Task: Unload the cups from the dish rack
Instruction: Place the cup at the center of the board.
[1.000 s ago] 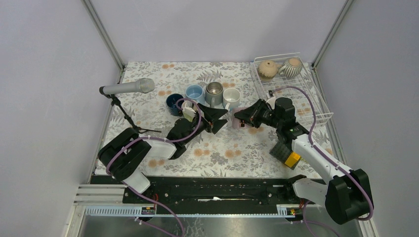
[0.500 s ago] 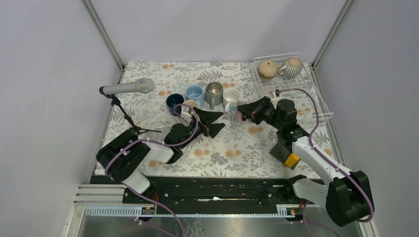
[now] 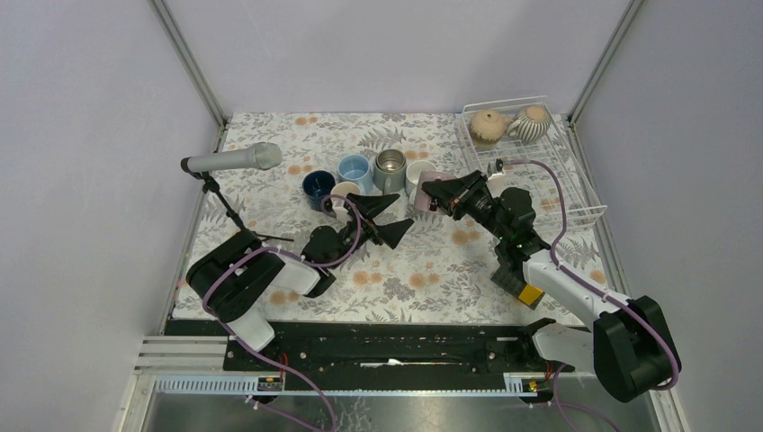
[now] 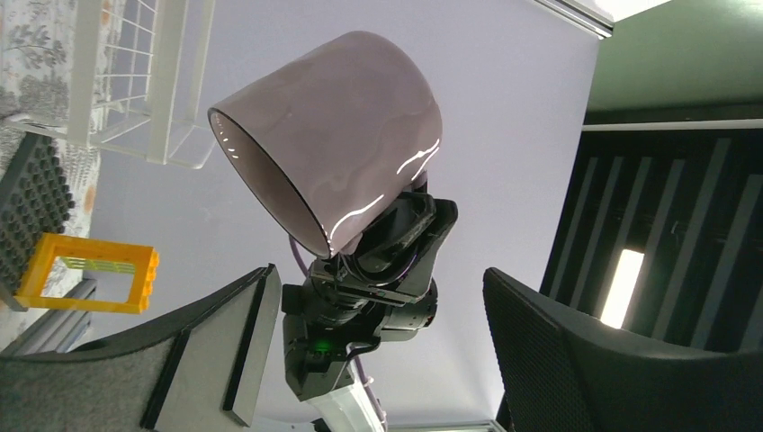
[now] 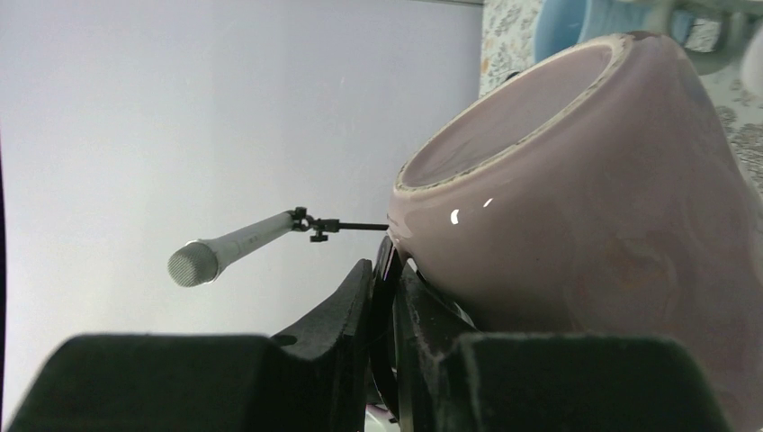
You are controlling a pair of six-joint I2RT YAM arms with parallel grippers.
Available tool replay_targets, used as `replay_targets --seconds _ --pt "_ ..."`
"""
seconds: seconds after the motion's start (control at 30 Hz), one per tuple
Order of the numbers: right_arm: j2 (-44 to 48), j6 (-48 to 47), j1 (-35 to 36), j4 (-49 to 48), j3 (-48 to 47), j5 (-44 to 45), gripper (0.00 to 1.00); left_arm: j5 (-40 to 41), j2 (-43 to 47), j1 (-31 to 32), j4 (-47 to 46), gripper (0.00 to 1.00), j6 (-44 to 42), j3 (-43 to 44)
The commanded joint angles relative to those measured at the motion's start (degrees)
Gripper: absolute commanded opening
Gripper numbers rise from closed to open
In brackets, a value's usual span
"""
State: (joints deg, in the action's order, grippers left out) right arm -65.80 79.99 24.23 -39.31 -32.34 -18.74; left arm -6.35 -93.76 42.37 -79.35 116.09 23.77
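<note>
handover step: right gripper (image 3: pixel 438 193) clamped on the pink mug (image 4: pixel 342 126), tilted in the air beside the white cup (image 3: pixel 415 175) on the desk (image 3: pixel 405 270) — next the left gripper likely needs to close on it and take it over — left gripper (image 3: pixel 385 214) spread, empty.

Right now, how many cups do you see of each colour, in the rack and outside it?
dark blue cup: 1
light blue cup: 1
metallic grey cup: 1
white cup: 2
pink cup: 1
tan cup: 1
striped cup: 1
Total: 8
</note>
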Motion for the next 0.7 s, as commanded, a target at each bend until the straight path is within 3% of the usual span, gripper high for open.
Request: replay_targets --seconds 0.0,0.37,0.67 --pt "0.2 2.3 1.5 -12.0 -3.8 -0.4 0.00 -0.5 -1.8 -0.7 -9.3 0.87 2.7 2.3" --pt "-0.2 2.2 6.1 -19.4 -3.5 -0.5 0.00 -0.6 -4.0 -1.2 -12.2 0.83 6.9 5.5" --pt "-2.1 1.0 9.2 -31.2 1.5 4.8 0.00 3.8 -2.8 -1.2 -12.6 0.71 8.5 7.7"
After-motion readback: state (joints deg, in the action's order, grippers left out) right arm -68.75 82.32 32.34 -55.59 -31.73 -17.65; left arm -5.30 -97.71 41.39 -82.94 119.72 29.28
